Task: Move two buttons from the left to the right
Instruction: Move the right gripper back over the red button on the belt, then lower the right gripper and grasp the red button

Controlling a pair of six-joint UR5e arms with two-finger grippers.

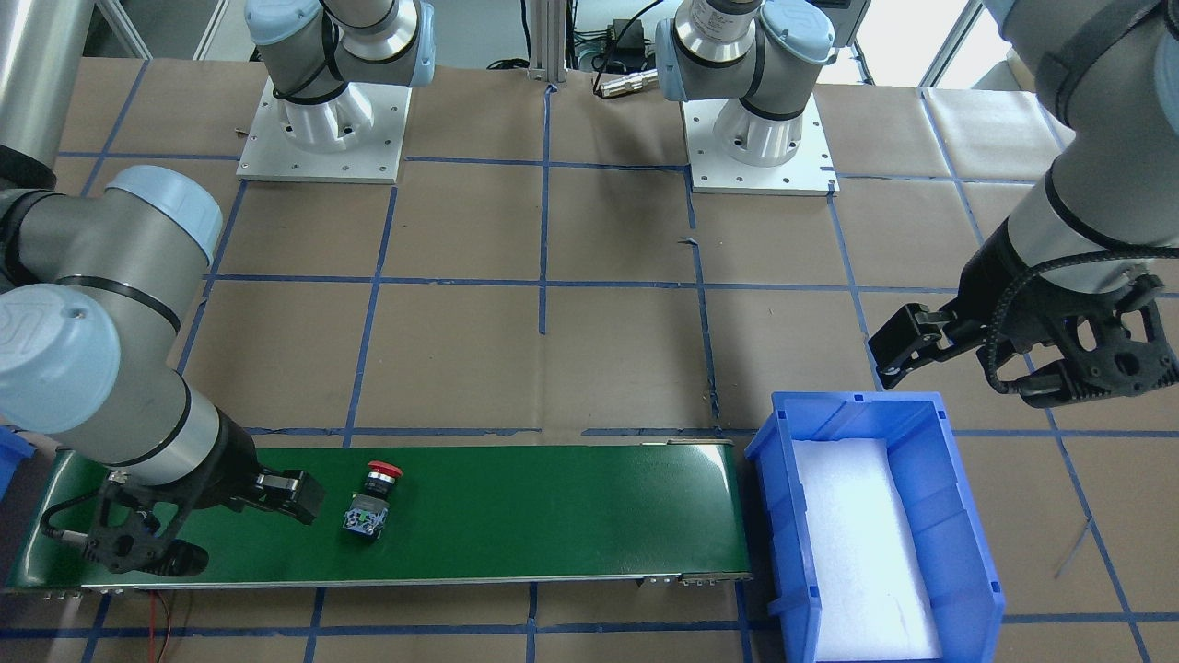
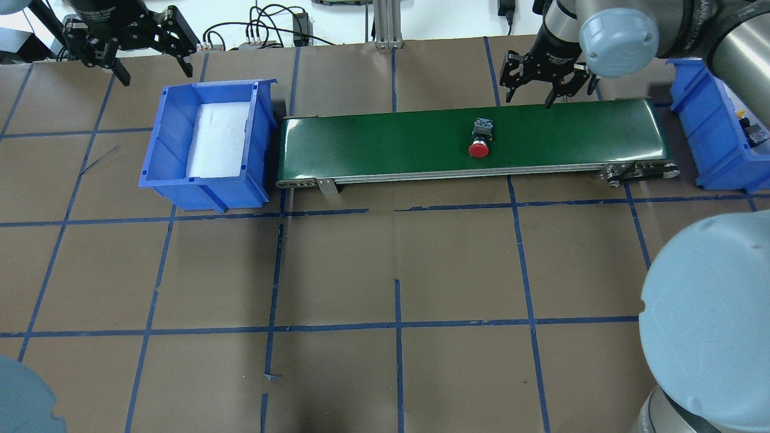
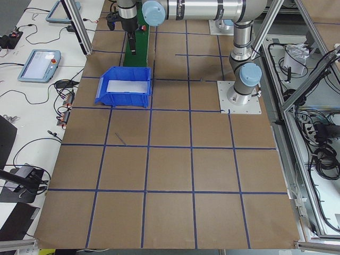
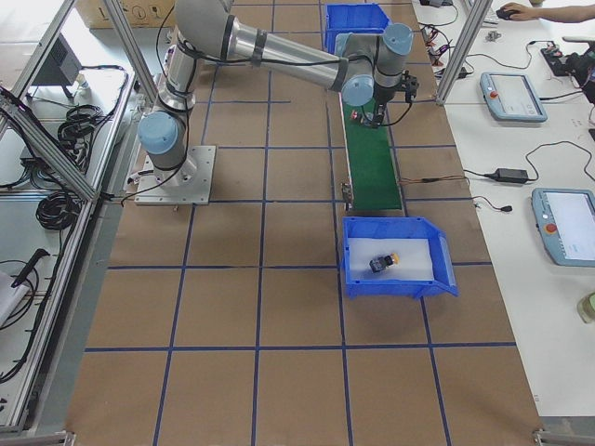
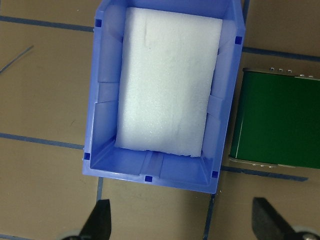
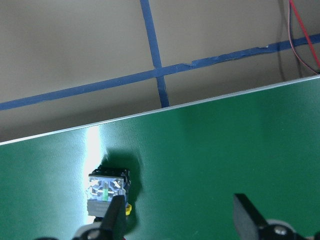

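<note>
In the upper left of the overhead view we found the left gripper (image 2: 153,63) spread wide and holding nothing. It was raised above the desk (image 2: 385,270) near the blue bin (image 2: 171,144), and its wrist camera looked straight down into that bin. We judged it was parked there to meet whatever the belt delivered. The bin held only a white foam pad (image 2: 219,138), presumably to cushion parts set inside. Just beside its right wall began the green conveyor belt (image 2: 373,141), running across the upper middle of the frame. Right of the belt's centre lay the red button (image 2: 480,138), tipped on its side with the cap toward the bottom of the frame and the grey base toward the top, a pose we took for a steady one. Just to its right and higher in the frame hovered the right gripper (image 2: 532,96), released, apart from the button, with nothing between its fingers. At the right edge sat a second blue bin (image 2: 707,138), and the right-side view showed the yellow button (image 4: 383,262) lying on foam inside it. We reckoned the red one was bound for the bare bin, which from the front-facing camera reads as left to right.
</note>
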